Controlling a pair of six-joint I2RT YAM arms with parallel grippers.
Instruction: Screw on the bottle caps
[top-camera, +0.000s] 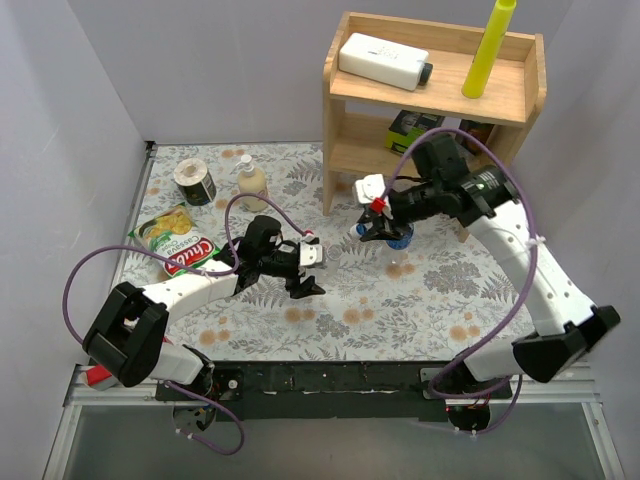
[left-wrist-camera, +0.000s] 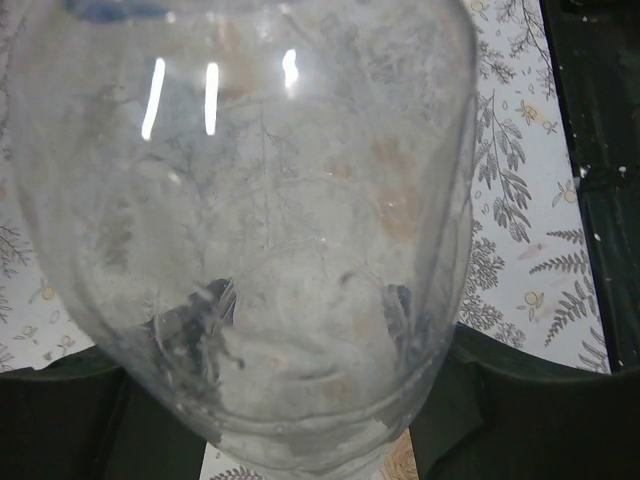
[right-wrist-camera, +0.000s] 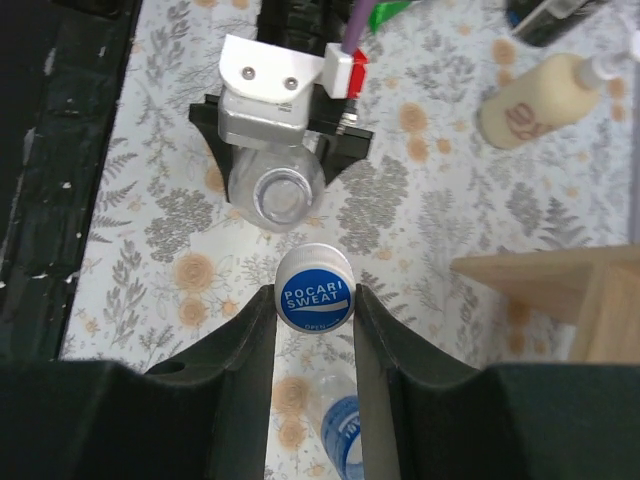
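My right gripper (right-wrist-camera: 313, 292) is shut on a bottle cap (right-wrist-camera: 314, 303), round with a white rim and a blue top that reads POCARI SWEAT. It hangs above the table, just short of the open mouth of a plain clear bottle (right-wrist-camera: 277, 192). My left gripper (top-camera: 306, 270) is shut on that bottle, whose body fills the left wrist view (left-wrist-camera: 260, 200), with the dark fingers (left-wrist-camera: 400, 310) showing through it. Under the right gripper a second clear bottle with a blue label (right-wrist-camera: 345, 432) lies on the floral cloth, and it also shows as that blue-label bottle (top-camera: 400, 240) from above.
A wooden shelf (top-camera: 430, 95) stands at the back right with a white bottle (top-camera: 383, 60) and a yellow-green tube (top-camera: 488, 50) on top. A cream bottle (top-camera: 251, 180), a tape roll (top-camera: 194, 182) and a snack bag (top-camera: 175, 242) sit at the back left.
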